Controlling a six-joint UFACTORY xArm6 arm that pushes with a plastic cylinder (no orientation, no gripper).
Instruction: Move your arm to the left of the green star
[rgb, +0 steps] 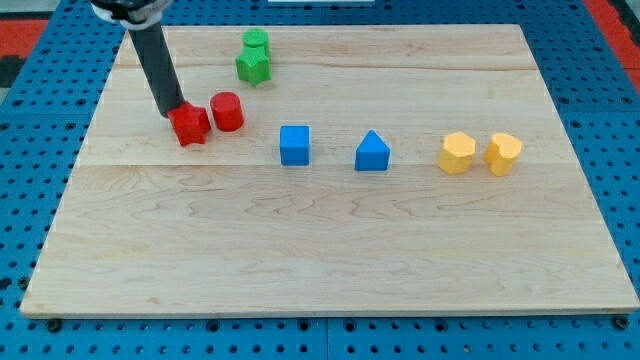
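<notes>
Camera view has my tip (172, 112) down on the bench (330, 260), pressed against the upper left of a red block (190, 125), with a red cylinder (228, 111) just beside it on the right. No jaws on this rig, only the rod. The green star (253, 67) sits toward the view's top, right of my rod, a green cylinder (256, 42) touching it behind. I judge the approach half run: next I slide up toward the spot left of the star, clear of the reds. No writing or labels to read anywhere.
</notes>
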